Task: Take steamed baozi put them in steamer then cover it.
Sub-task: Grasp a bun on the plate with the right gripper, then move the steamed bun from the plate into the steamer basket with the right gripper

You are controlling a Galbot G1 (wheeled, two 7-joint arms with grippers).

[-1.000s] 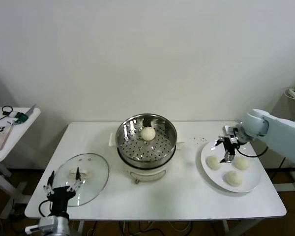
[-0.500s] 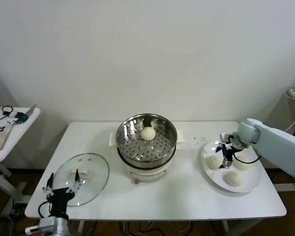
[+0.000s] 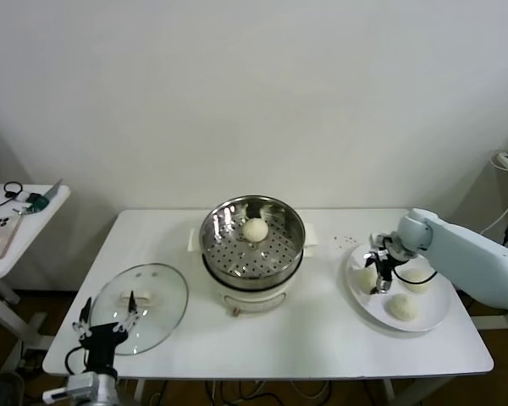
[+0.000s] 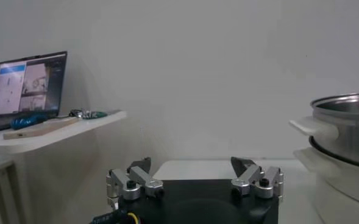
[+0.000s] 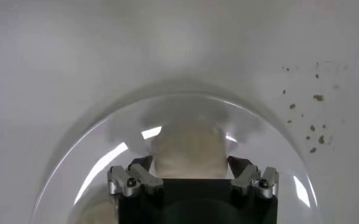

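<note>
The right end effector (image 3: 378, 272) is down on the white plate (image 3: 430, 320) at the right side of the worktop (image 3: 322, 338), its fingers (image 5: 141, 168) standing on either side of the bun (image 5: 190, 152) nearest the steamer (image 3: 252, 244). In the right wrist view the fingertips sit close against the two flanks of that bun; whether they already press it cannot be told. Two more buns lie on the same plate, one (image 3: 416, 280) toward the far right rim and one (image 3: 402, 307) nearer the front edge, both apart from the fingers. A few dark crumbs (image 5: 307, 115) lie on the worktop just beyond the plate.

The steamer stands mid-worktop on its white base (image 3: 251, 298), uncovered, with one bun (image 3: 255, 229) resting on the perforated floor toward the back wall.

The cover (image 3: 141, 306) lies flat on the worktop at the front left, handle (image 3: 140, 298) up, well apart from the steamer.

The left end effector (image 3: 107, 323) is parked at the front-left edge of the worktop, beside the near rim of the cover, fingers (image 4: 141, 173) spread apart and holding nothing. A small side table (image 3: 17, 222) stands left of the worktop with a laptop (image 4: 27, 89) on it.
</note>
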